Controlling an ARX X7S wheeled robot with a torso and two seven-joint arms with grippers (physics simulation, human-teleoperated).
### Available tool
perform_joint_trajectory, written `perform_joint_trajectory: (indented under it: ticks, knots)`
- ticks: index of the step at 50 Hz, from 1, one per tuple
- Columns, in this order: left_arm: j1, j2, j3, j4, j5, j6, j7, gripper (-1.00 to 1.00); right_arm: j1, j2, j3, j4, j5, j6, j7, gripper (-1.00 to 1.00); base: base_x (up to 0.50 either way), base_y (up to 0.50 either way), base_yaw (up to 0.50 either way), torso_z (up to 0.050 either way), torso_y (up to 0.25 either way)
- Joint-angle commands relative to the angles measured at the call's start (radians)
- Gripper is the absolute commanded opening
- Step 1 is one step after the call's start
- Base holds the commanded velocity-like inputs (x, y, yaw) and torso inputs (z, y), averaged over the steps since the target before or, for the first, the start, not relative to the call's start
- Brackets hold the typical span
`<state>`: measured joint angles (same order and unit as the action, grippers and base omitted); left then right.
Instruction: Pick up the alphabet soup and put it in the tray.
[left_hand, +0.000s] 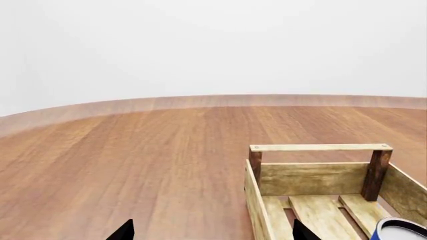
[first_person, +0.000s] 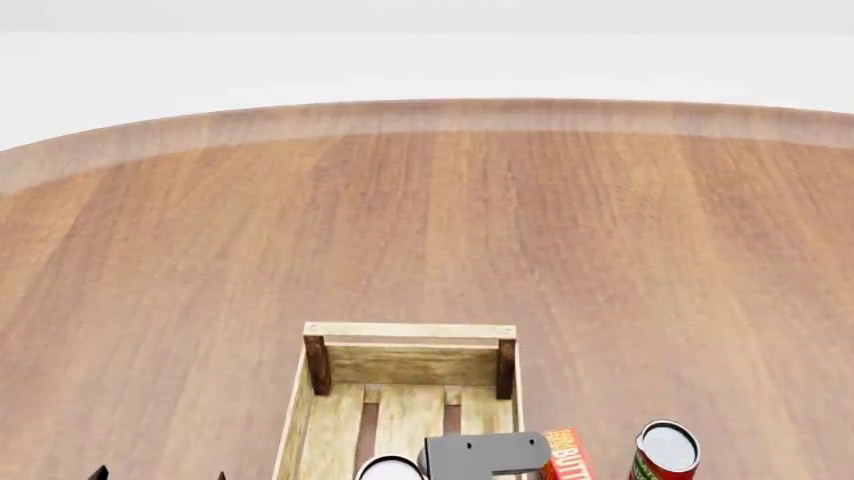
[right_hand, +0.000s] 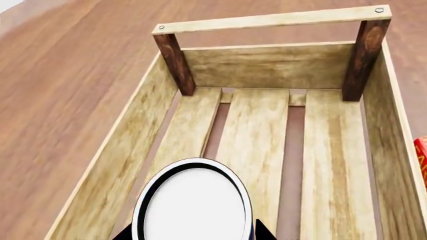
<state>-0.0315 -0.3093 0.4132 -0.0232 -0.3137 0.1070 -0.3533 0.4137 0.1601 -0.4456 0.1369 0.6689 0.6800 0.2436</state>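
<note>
placing step: the white-topped, blue-labelled alphabet soup can (right_hand: 195, 207) is held over the large light-wood slatted tray (right_hand: 332, 150).

the right gripper (right_hand: 193, 231) is seen clamped on the can; a lowering and release are judged next. the left gripper (left_hand: 210, 231) is spread, idle.

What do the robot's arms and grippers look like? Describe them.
Little of them shows. The left gripper ends in two plain black, pointed fingertips. The right gripper has the same black tips. In the head view, a grey, blocky housing sits behind it. No cables or markings are visible.
</note>
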Motion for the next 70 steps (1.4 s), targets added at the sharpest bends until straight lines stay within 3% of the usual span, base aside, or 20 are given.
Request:
perform_joint_trajectory:
  ticks: [1,50,51,70]
  knots:
    - [0.002,-0.003,0.003,0.005,-0.001,-0.001,-0.004,1.0,0.011,-0.002,-0.009,0.01,-0.016,-0.007,-0.014,-1.0,0.0,0.0,0.0,0.0,0.0]
    - [0.0,-0.009,0.014,0.007,-0.008,0.002,-0.013,1.0,0.015,0.004,-0.035,0.04,0.006,-0.022,-0.02,-1.0,0.0,0.0,0.0,0.0,0.001]
    - [0.001,-0.01,0.014,0.008,-0.009,0.002,-0.014,1.0,0.012,-0.001,-0.019,0.045,0.016,-0.029,-0.014,1.0,0.0,0.0,0.0,0.0,0.0]
    - [-0.006,-0.011,0.017,-0.001,-0.011,0.005,-0.015,1.0,0.02,0.007,-0.03,0.031,0.028,-0.02,-0.009,1.0,0.0,0.0,0.0,0.0,0.0]
